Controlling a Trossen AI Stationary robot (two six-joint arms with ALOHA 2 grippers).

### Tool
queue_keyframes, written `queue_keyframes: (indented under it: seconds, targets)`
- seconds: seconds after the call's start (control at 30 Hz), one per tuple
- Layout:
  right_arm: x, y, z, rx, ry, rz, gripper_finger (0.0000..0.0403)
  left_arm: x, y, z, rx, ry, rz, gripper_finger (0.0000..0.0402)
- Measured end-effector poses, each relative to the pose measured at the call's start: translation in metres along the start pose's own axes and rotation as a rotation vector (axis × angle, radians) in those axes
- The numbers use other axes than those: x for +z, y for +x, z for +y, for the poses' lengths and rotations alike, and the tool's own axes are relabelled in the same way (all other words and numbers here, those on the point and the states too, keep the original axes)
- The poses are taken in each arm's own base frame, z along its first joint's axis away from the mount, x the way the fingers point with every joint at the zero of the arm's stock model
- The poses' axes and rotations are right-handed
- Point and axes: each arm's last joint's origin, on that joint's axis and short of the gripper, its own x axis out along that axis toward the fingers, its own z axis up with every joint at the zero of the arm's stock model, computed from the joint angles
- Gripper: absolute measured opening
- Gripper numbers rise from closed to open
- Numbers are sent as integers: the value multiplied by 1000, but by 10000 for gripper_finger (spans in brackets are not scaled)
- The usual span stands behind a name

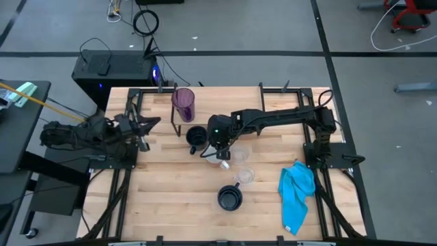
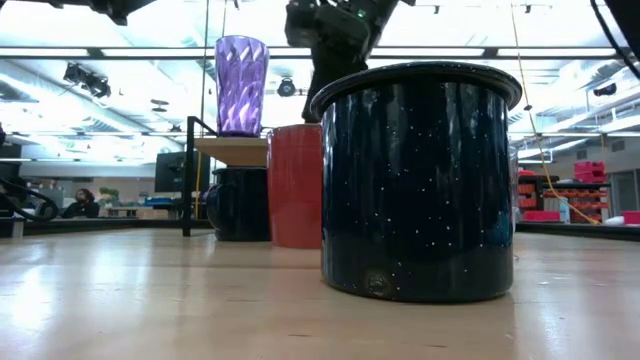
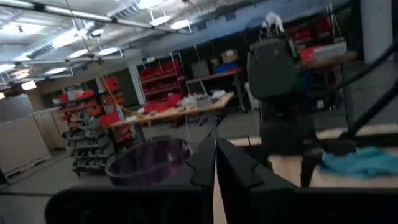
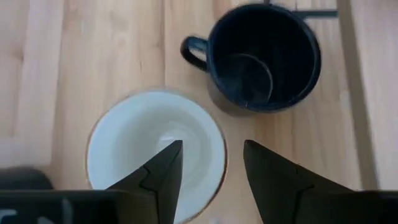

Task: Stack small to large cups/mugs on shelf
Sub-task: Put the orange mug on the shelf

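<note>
wooden tabletop [image 1: 171, 198] under warehouse lights; right gripper [image 4: 211, 163] spread above white-and-orange mug [image 4: 134, 140]; left gripper [image 3: 216, 163] pressed together.

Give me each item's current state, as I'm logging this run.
Purple tumbler: upright on the shelf.
White-and-orange mug: upright on the table, under the right claw, which is open.
Navy mug: upright, empty.
Left claw: shut, empty.
Blue cloth: crumpled.
</note>
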Motion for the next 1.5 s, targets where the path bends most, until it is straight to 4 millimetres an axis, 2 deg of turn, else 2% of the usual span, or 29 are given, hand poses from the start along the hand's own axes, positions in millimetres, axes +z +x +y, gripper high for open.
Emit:
queue_keyframes:
  seconds: [0.2, 0.3, 0.47, 0.63, 0.8, 1.1, 1.27, 1.5]
  targets:
    - [20, 9, 0, -17, -18, 75, 178, 1, -4, 3, 3, -9, -14, 13]
    - [24, 18, 0, -20, -11, 138, 178, 0, -5, 3, -1, -3, -3, 8]
    - [27, 16, 0, -30, 0, 168, 178, -1, -5, 3, -3, -4, 1, 18]
    - [26, 18, 0, -36, -1, 180, 178, 1, -9, 5, -13, 9, -23, 24]
    - [24, 18, -1, -35, -17, 190, 178, 1, -16, 6, -116, -13, -56, 8]
    - [24, 18, -1, -35, -12, 196, 178, -10, -14, -1, -179, -43, -31, 22]
    - [23, 18, 0, -35, -15, 203, 178, -10, -14, -2, -201, -76, -34, 9]
    - [12, 32, -3, -37, -13, 244, 172, -10, -14, -2, -209, -122, -31, 19]
